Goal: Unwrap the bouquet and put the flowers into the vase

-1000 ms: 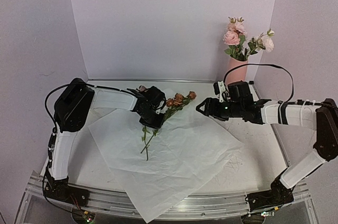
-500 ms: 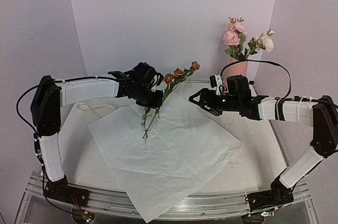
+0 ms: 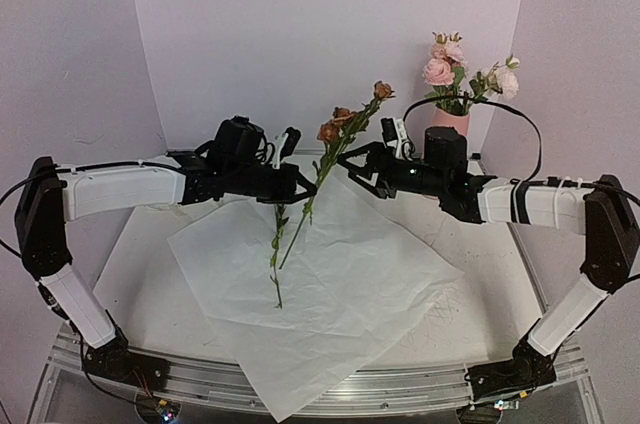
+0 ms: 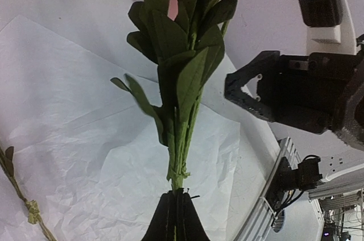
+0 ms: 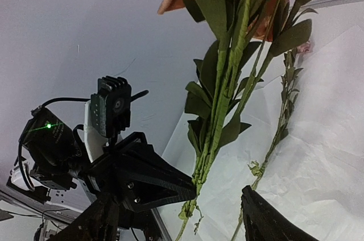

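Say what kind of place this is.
Probably a robot lab test booth, not a florist's: a left arm and right arm bolted along an aluminium rail at the table edge, with plain pale backdrop panels boxing it in.

The top view looks down from above and behind, far enough back to take in the whole table [image 3: 140, 254]. The two wrist views sit close, facing each other, and share the flowers [image 4: 182, 99] and white paper [image 4: 62, 116] between them.
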